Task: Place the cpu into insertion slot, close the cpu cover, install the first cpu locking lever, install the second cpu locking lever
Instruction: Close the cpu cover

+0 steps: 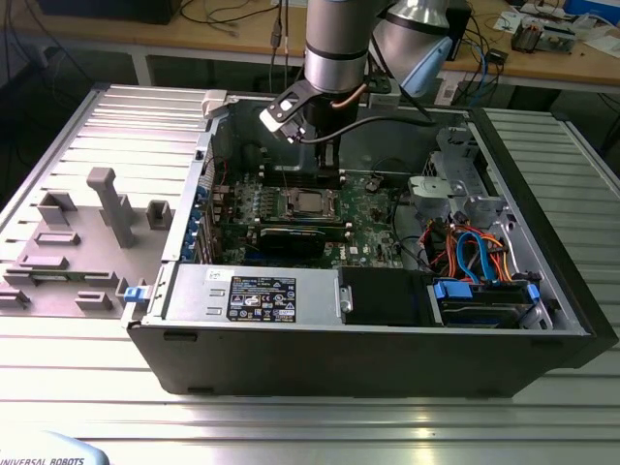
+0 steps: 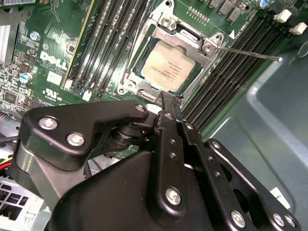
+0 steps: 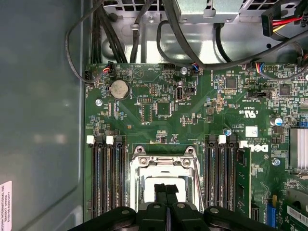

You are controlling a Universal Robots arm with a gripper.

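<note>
Exterior view: the gripper [image 1: 329, 180] hangs inside the open computer case [image 1: 542, 320], just above the cpu [image 1: 310, 202]. Second wrist view: its fingers are pressed together on nothing, with the tips at the insertion slot's [image 2: 129, 83] near edge. The cpu sits beyond them under the flat cpu cover [image 2: 186, 38], and a thin locking lever [image 2: 250, 53] juts sideways. First wrist view: the motherboard [image 3: 163, 113] stretches ahead of the fingertips.

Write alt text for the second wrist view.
The cpu sits in the insertion slot with the cpu cover down around it, on a green motherboard between rows of black memory slots. The shut black claw hangs close to the slot's edge, and a thin metal lever juts from one corner.
</note>
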